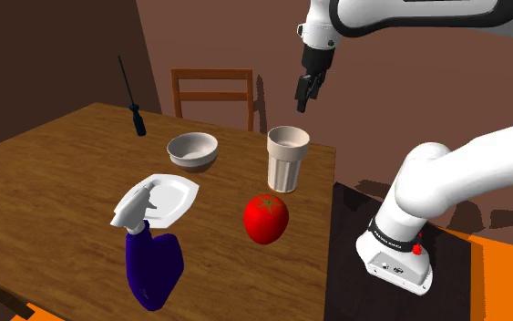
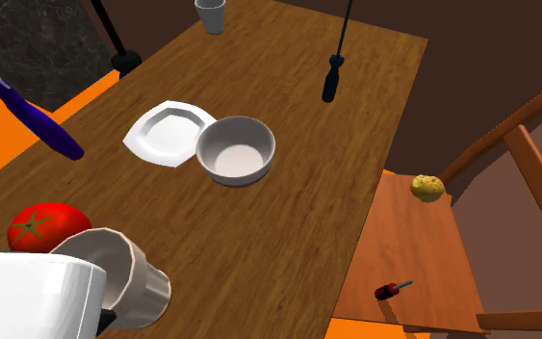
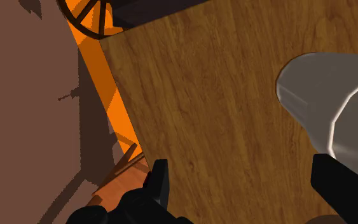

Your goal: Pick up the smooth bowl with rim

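The smooth rimmed bowl (image 1: pixel 192 150) is pale grey-white and stands upright on the wooden table (image 1: pixel 54 164), toward its far side. From the other side the bowl (image 2: pixel 236 150) touches the edge of a white plate (image 2: pixel 167 133). My gripper (image 1: pixel 305 93) hangs high in the air above the table's far edge, up and to the right of the bowl in the shoulder view, over a beige cup (image 1: pixel 287 158). In the wrist view the gripper (image 3: pixel 244 184) is open, its fingers (image 3: pixel 158 183) wide apart with bare table between them, and the cup (image 3: pixel 333 102) beside one finger.
A red tomato (image 1: pixel 266 218) sits near the cup. A blue spray bottle (image 1: pixel 149 251) stands apart from the plate (image 1: pixel 159 201). A black screwdriver (image 1: pixel 132 96) stands at the table's far left. A wooden chair (image 2: pixel 423 241) behind the table holds a yellow lump (image 2: pixel 426 187).
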`<state>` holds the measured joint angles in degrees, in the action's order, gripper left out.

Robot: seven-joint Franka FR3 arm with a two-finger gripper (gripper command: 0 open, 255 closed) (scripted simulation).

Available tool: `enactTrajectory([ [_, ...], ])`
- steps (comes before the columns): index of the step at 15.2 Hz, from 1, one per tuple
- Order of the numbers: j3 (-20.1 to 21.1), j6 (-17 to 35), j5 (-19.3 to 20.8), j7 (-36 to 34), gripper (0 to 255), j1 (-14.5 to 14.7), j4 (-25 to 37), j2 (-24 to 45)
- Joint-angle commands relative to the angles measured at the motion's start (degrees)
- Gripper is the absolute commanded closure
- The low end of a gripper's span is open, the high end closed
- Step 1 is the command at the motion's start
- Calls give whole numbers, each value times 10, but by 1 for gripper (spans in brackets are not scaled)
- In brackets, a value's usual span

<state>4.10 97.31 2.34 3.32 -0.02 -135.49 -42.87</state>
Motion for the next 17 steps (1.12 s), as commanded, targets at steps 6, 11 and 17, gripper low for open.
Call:
enactTrajectory([
  [6,16,56,-30,-30,0,6,36,104],
  [11,29,101,-55,-56,0,12,89,211],
  [17,43,138,-78,-83,0,19,175,342],
])
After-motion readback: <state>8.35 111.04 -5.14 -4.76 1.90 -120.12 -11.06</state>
